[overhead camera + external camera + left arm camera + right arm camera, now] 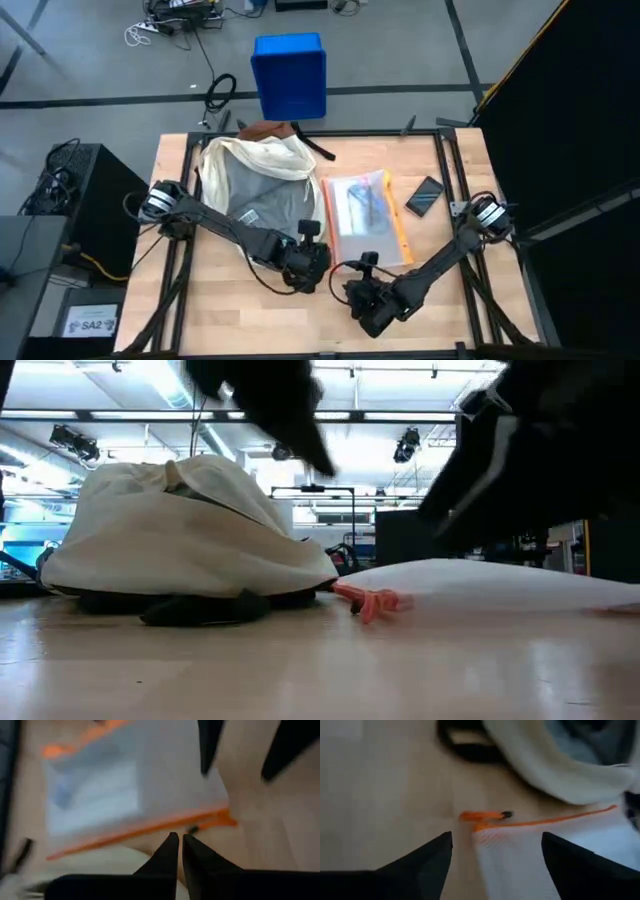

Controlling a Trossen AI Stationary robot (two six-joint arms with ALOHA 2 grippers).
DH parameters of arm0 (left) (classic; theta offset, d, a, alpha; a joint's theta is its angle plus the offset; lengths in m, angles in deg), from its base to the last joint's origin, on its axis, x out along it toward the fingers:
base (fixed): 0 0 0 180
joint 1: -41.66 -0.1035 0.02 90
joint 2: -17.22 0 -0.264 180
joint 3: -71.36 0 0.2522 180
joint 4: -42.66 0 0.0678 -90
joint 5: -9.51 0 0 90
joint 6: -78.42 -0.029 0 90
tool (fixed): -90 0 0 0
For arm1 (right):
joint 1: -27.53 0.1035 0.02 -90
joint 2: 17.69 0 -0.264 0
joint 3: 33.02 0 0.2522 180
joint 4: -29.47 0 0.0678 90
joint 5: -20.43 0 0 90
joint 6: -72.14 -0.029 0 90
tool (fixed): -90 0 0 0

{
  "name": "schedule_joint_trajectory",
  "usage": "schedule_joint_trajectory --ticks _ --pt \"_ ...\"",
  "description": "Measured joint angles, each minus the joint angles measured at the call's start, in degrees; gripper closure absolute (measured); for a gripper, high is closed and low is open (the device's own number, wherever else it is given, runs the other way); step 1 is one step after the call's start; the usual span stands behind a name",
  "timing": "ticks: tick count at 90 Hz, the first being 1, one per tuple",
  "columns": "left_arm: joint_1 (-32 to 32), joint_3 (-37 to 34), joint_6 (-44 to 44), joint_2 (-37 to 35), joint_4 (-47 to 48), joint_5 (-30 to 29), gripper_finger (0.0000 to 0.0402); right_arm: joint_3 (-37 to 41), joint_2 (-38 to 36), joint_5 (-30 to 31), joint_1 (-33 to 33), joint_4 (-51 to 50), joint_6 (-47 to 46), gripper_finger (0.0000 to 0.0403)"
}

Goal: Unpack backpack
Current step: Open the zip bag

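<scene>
The backpack (255, 175) lies open at the table's far left, cream-white with a grey lining; in the low view the backpack (180, 530) rests as a slumped mound. To its right lies a clear orange-edged zip pouch (365, 215). My left gripper (322, 262) is shut and empty, hovering by the pouch's near-left corner (220, 817). My right gripper (355, 285) is open; in its wrist view my right gripper (497, 855) has a finger on either side of that pouch corner (485, 827), beside the orange zip pull (482, 815). I see no touch.
A dark phone (425, 195) lies right of the pouch. A blue bin (290, 75) stands on the floor beyond the table's far edge. Bare wood (230, 315) shows along the near edge, left of both grippers.
</scene>
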Motion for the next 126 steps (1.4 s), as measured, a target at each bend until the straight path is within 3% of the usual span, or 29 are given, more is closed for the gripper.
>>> schedule_joint_trajectory --ticks 25,51,65,84,103,126 --pt "-0.10 -16.67 2.86 -3.71 -23.55 6.41 0.0401 -0.13 5.32 -4.39 -2.40 1.48 8.07 0.0143" --pt "0.30 -22.26 6.38 -3.15 -30.94 8.96 0.0402 -0.26 6.57 -2.14 -7.51 1.68 8.67 0.0177" --pt "0.03 -24.83 3.47 -3.15 -35.96 9.83 0.0402 -0.24 6.59 -5.20 -10.12 1.05 9.13 0.0241" --pt "-0.47 -25.84 2.09 -3.15 -37.54 10.24 0.0401 -0.13 6.70 -7.67 -11.41 0.74 9.20 0.0388" --pt "-0.49 -25.84 -2.45 -3.15 -38.42 10.21 0.0376 -1.67 6.17 -6.14 -10.63 -2.76 8.46 0.0401" --pt "-0.45 -25.84 -8.65 -3.15 -38.49 7.55 0.0292 -8.91 5.45 -2.52 -9.37 -13.87 5.47 0.0403"
